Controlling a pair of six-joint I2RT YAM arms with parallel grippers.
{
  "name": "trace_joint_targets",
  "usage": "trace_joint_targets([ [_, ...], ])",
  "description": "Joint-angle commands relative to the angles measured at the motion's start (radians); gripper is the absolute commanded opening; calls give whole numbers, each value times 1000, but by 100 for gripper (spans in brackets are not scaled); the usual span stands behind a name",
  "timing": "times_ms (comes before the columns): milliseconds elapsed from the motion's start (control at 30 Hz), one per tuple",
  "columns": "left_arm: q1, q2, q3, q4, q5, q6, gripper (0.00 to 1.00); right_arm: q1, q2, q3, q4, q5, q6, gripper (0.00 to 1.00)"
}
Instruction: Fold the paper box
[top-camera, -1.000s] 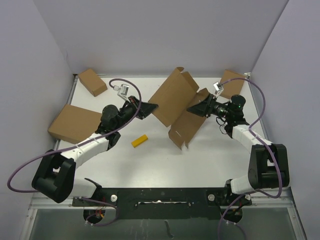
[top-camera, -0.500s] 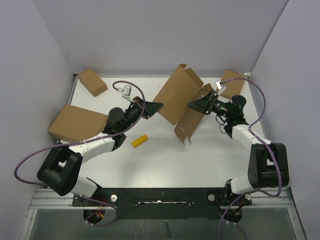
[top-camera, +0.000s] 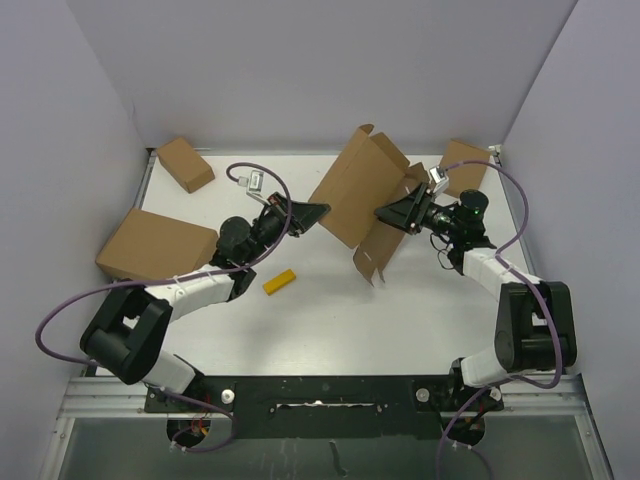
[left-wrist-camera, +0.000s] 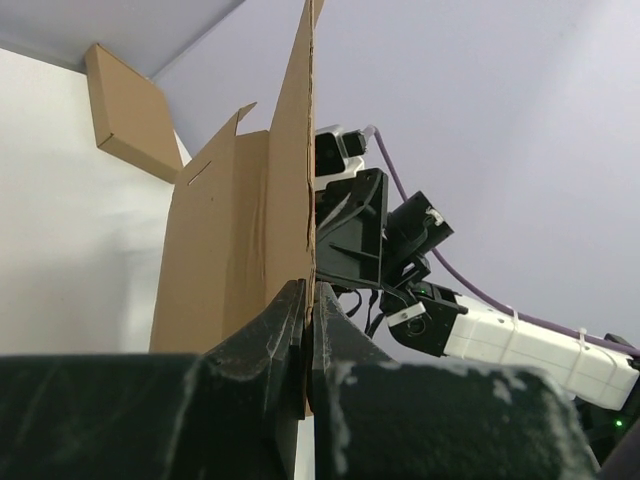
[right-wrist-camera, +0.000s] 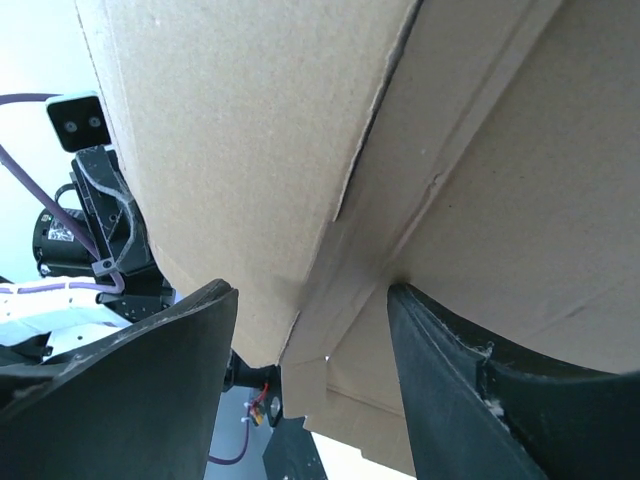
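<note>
Pinches the paper box (top-camera: 352, 190) by one edge in the closed left tool (top-camera: 320, 211), holding it upright over the middle of the tabletop (top-camera: 300, 320). Straddles a creased panel with the right tool (top-camera: 384, 214), jaws spread wide, not clamped

paper box (right-wrist-camera: 250, 150) cut off by right wrist view's edges

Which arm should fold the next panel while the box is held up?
Probably right. The right tool stands open astride a crease of the paper box, free to pinch it. The left tool is shut on a panel edge, holding the box upright.
</note>
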Motion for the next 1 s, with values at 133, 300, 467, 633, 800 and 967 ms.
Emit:
trace_joint_targets([
  [133, -23, 47, 25, 128, -6, -32, 0, -7, 40, 35, 160, -23, 94, 42],
  [300, -23, 66, 19, 133, -7, -33, 0, -11, 32, 30, 162, -26, 97, 27],
  [467, -22, 71, 24, 127, -7, -20, 0, -17, 37, 29, 169, -34, 107, 13],
  [633, -21, 78, 25, 122, -3, -7, 0, -24, 47, 24, 200, -47, 123, 0],
  [800, -6, 69, 24, 113, 4, 4, 0, -30, 39, 26, 209, -64, 118, 0],
  [967, 50, 18, 22, 89, 21, -15, 0, -47, -15, 38, 201, -163, -59, 52],
])
